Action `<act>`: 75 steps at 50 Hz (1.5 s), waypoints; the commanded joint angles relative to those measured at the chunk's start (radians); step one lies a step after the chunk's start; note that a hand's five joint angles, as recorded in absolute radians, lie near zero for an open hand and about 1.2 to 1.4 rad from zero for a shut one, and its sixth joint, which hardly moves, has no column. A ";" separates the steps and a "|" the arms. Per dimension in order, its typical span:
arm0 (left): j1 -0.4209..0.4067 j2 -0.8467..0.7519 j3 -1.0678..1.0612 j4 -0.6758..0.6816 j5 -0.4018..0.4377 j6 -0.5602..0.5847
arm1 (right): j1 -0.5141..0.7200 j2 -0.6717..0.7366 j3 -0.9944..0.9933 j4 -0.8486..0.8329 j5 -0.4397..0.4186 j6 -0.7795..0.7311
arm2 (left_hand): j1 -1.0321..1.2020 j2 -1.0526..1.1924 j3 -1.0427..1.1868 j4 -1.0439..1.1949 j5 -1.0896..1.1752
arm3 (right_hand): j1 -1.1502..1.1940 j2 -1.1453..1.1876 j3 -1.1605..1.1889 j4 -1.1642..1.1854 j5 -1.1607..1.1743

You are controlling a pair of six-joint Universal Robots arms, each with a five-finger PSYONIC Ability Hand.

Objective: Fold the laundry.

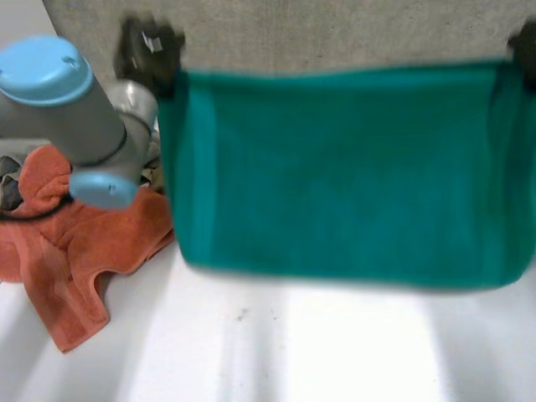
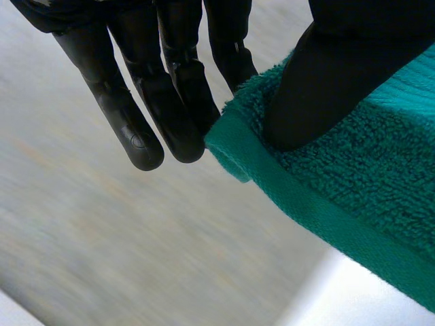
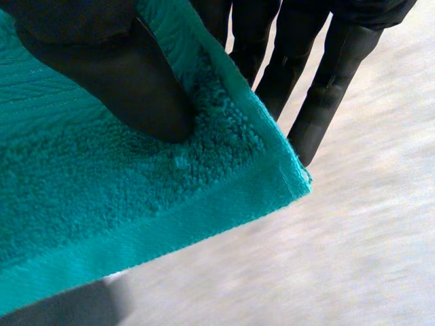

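"Where's the green towel (image 1: 335, 167)?"

"Held up over the desk (image 1: 293, 368), spread wide like a curtain between the two hands. The left robot hand (image 1: 149, 52) has the top left corner and the right robot hand (image 1: 526, 46) has the top right one. The top edge runs straight between them. I can't tell whether the bottom edge touches the desk."

"Are they really gripping it?"

"Yes, both are pinching it. On the left, the thumb (image 2: 326, 88) presses into the pile right at the corner, with the straight fingers (image 2: 173, 102) behind the hem. The right is the same, with the thumb (image 3: 129, 81) on the near face of the cloth and the fingers (image 3: 326, 88) behind its edge."

"What does the towel look like?"

"It's teal-green terry with a thick looped pile and a flat woven band along the hem. It hangs fairly smooth, with a darker upright stripe near each side."

"Anything else on the desk?"

"An orange towel (image 1: 75, 251) lies crumpled in a heap on the left side. It sits below the left arm (image 1: 75, 117), just beside the green towel's left edge."
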State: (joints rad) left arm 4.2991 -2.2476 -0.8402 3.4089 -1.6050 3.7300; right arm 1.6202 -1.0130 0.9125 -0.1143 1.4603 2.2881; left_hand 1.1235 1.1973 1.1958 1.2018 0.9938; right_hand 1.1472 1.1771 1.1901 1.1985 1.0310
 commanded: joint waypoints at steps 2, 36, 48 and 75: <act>0.030 0.057 0.164 0.343 -0.004 -0.009 | 0.046 -0.085 -0.037 -0.441 0.045 0.168 | 0.273 0.199 0.200 0.194 0.228 | 0.249 0.219 0.206 0.198 0.191; 0.042 0.173 -0.720 0.143 0.045 -0.006 | 0.041 0.087 0.354 0.047 -0.072 -0.004 | 0.273 0.199 0.200 0.194 0.228 | 0.249 0.219 0.206 0.198 0.191; 0.019 0.577 -0.962 -0.494 0.025 0.010 | -0.094 -0.315 0.644 0.572 -0.092 -0.319 | 0.273 0.199 0.200 0.194 0.228 | 0.249 0.219 0.206 0.198 0.191; -0.001 0.007 -0.464 0.024 -0.046 0.065 | 0.047 0.223 0.221 -0.076 -0.052 -0.211 | 0.273 0.199 0.200 0.194 0.228 | 0.249 0.219 0.206 0.198 0.191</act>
State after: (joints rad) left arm 4.3004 -2.0972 -1.4597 3.3983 -1.6397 3.7901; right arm 1.6520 -0.9240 1.2652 -0.0606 1.3938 2.0799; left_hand 1.1235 1.1985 1.1970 1.2021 0.9942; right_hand 1.1472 1.1771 1.1901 1.1987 1.0311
